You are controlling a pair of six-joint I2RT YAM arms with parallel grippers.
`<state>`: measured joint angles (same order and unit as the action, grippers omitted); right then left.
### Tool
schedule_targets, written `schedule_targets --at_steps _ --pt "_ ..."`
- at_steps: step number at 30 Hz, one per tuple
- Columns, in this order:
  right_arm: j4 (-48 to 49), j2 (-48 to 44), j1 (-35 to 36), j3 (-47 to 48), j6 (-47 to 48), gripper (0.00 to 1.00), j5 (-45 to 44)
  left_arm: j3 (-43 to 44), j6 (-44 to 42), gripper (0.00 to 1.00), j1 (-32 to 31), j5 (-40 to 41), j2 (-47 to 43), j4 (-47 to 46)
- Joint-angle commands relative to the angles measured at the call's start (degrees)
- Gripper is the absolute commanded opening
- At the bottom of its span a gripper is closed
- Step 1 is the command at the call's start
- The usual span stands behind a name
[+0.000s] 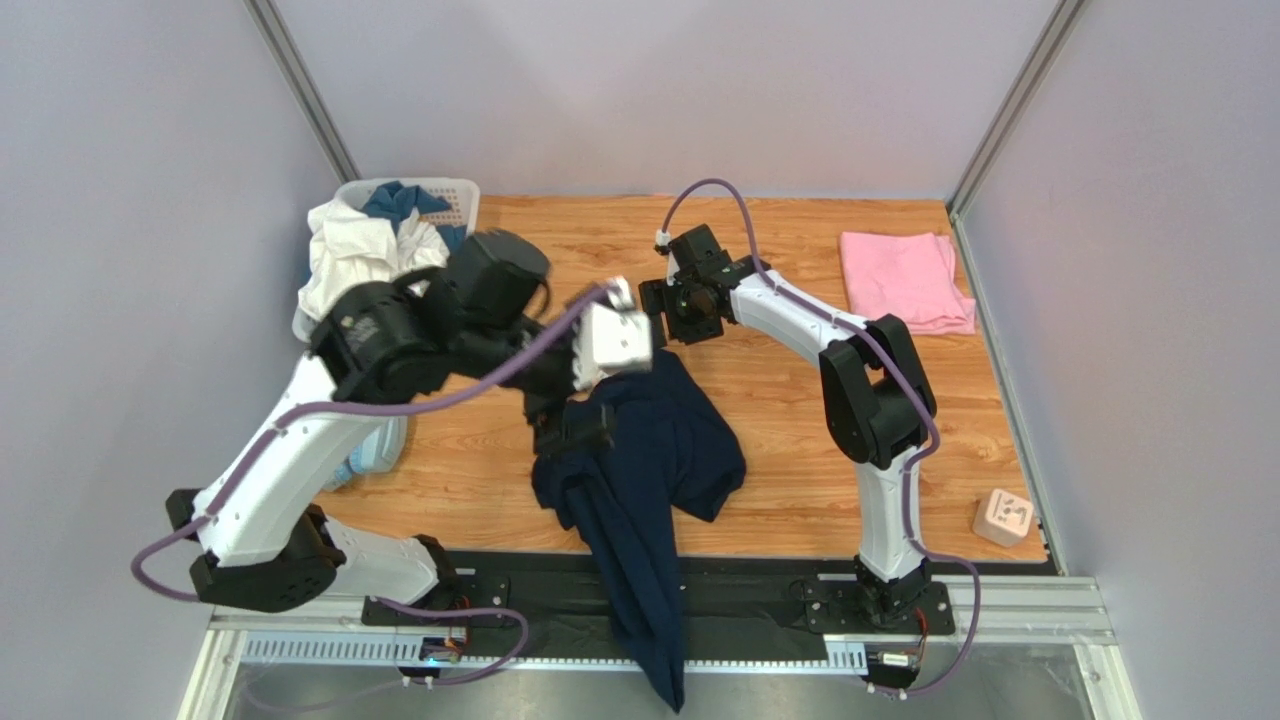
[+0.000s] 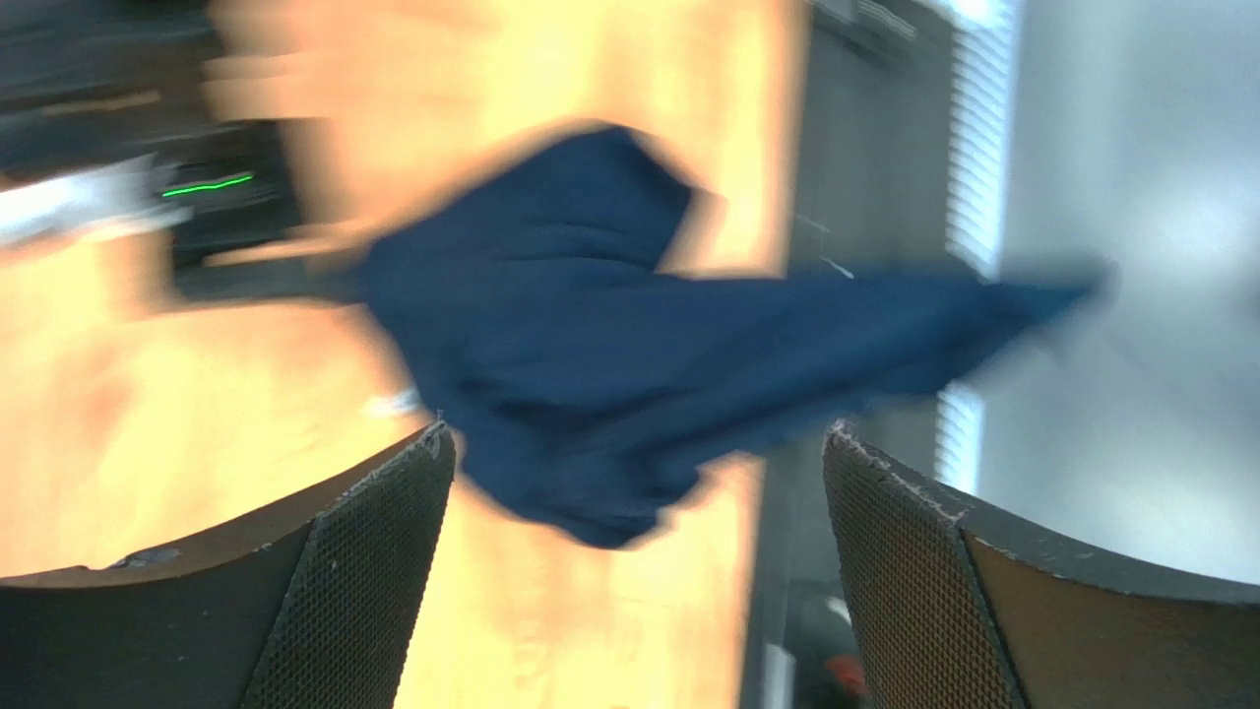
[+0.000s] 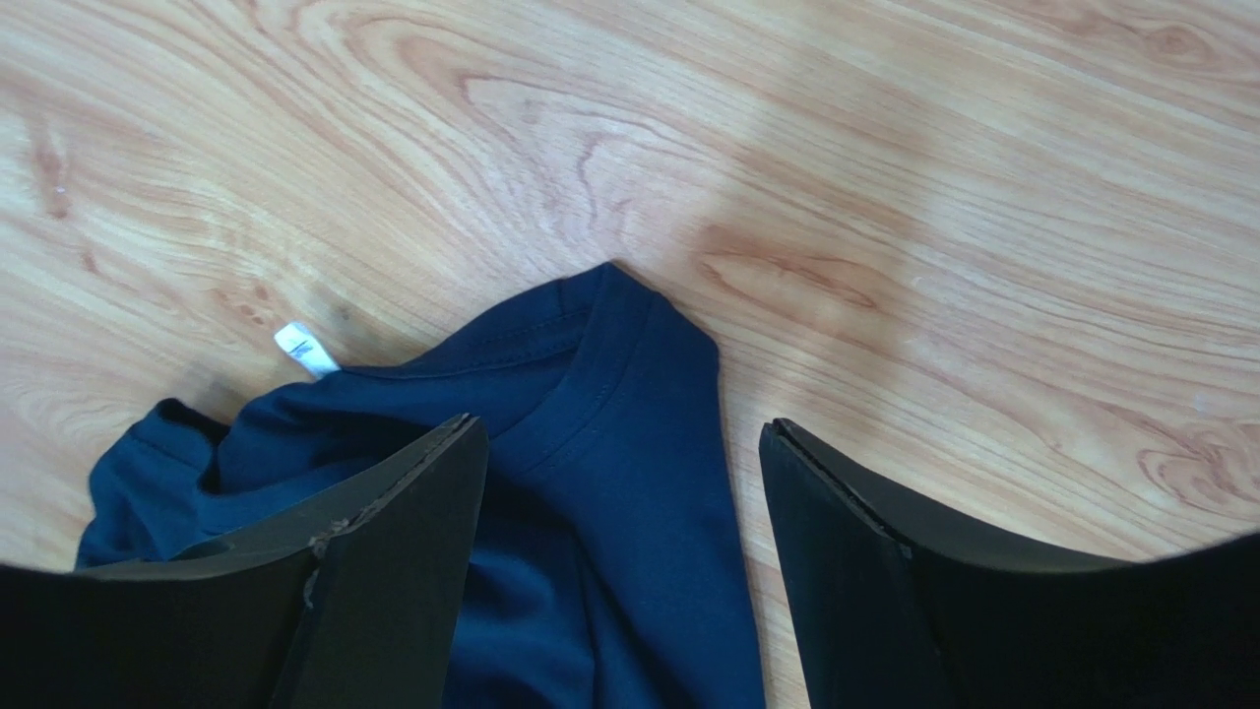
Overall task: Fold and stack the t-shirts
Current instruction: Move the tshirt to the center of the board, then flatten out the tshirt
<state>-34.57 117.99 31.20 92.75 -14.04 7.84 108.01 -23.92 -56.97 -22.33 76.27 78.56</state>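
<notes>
Where the top view looks down, we note a crumpled navy t-shirt (image 1: 646, 450) on the wood-grain desk (image 1: 781, 405), trailing over the near edge; a pink t-shirt (image 1: 905, 279) lies folded. Left wrist, blurred: left jaws released, cloth beyond. Right wrist: right jaws released, collar between them.

White basket (image 1: 458, 191) far-left on wooden table (image 1: 781, 413); small beige block (image 1: 1004, 518) near-right

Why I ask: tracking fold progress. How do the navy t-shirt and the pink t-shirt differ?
The navy t-shirt lies crumpled and unfolded; the pink t-shirt looks folded into a flat rectangle. The navy one spills over the near edge of the table; the pink one sits wholly on it, at the far right corner. The navy one covers more area. Both are plain, single-coloured cloth.
</notes>
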Motion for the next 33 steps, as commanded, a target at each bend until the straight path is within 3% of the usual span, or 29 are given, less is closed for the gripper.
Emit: schedule_targets --at_steps 1,6,11,15,19,33 --pt "0.6 -0.7 -0.1 2.3 0.2 0.73 3.9 4.2 1.6 1.00 11.2 3.4 -4.5 7.1" --pt "1.5 -0.1 1.0 3.0 1.4 0.72 7.6 -17.6 5.7 0.99 12.8 4.5 -8.6 -4.3" --pt "-1.3 2.6 4.0 6.8 6.2 0.72 11.4 -28.3 9.1 0.96 18.5 3.1 -8.2 -15.3" --pt "-3.6 6.1 5.0 11.0 7.6 0.73 16.0 -28.9 12.9 0.93 26.6 -2.1 -5.9 -19.4" --pt "-6.6 9.5 6.3 16.8 8.0 0.73 18.8 -27.1 16.4 0.89 40.6 -9.1 -3.8 -21.2" --pt "-11.9 13.2 13.2 17.1 13.8 0.72 23.3 -25.4 20.8 0.88 53.4 -19.1 -3.3 -22.9"
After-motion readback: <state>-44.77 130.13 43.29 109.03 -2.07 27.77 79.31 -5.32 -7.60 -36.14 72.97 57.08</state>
